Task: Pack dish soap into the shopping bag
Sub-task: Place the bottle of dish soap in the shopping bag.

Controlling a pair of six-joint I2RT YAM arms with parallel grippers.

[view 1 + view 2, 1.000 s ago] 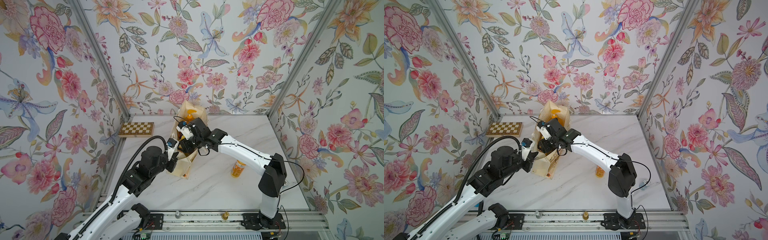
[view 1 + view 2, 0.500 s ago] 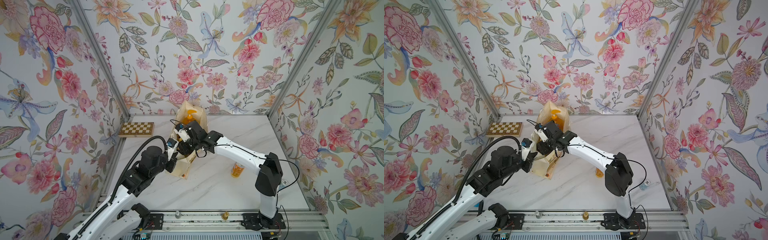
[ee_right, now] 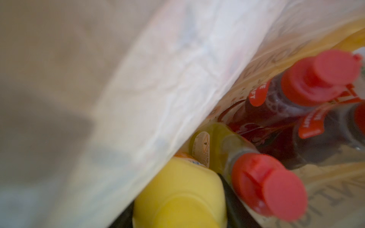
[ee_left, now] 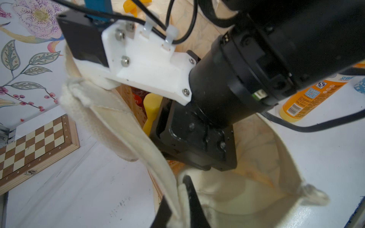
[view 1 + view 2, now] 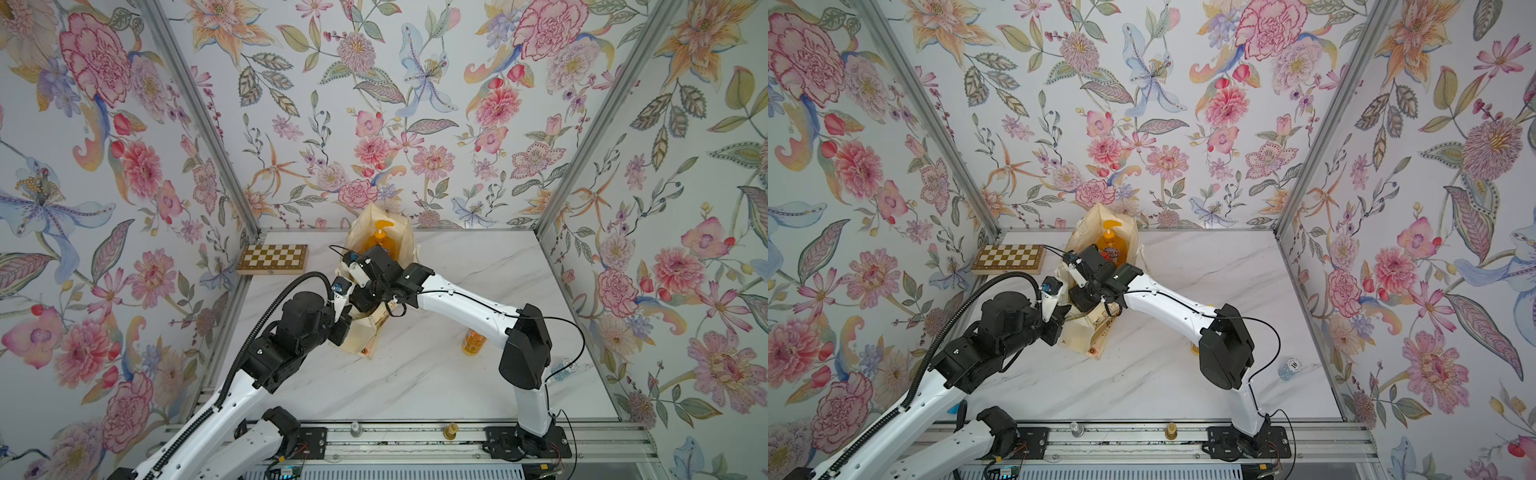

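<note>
The cream shopping bag (image 5: 360, 338) (image 5: 1077, 337) stands at the table's middle, mouth up. My left gripper (image 4: 175, 187) is shut on the bag's near rim and rope handle, holding the mouth wide. My right gripper (image 3: 177, 203) is down inside the bag, shut on the yellow cap of an orange dish soap bottle. Beside it inside stand an olive-green red-capped bottle (image 3: 217, 144) and two dark-red red-capped bottles (image 3: 292, 104). The tall orange pump bottle (image 5: 380, 237) (image 5: 1109, 240) rises at the bag's far side. One orange dish soap bottle (image 5: 473, 343) (image 4: 308, 98) stands on the table under the right arm.
A wooden chessboard (image 5: 272, 258) (image 4: 33, 146) lies at the back left of the marble table. A small blue-and-white chip (image 5: 1289, 368) sits near the right edge. The right forearm (image 5: 465, 303) spans the table from the bag to its base.
The right arm has shifted a little to the left, its gripper staying inside the bag with the bottle. The left arm holds the bag rim as before.
</note>
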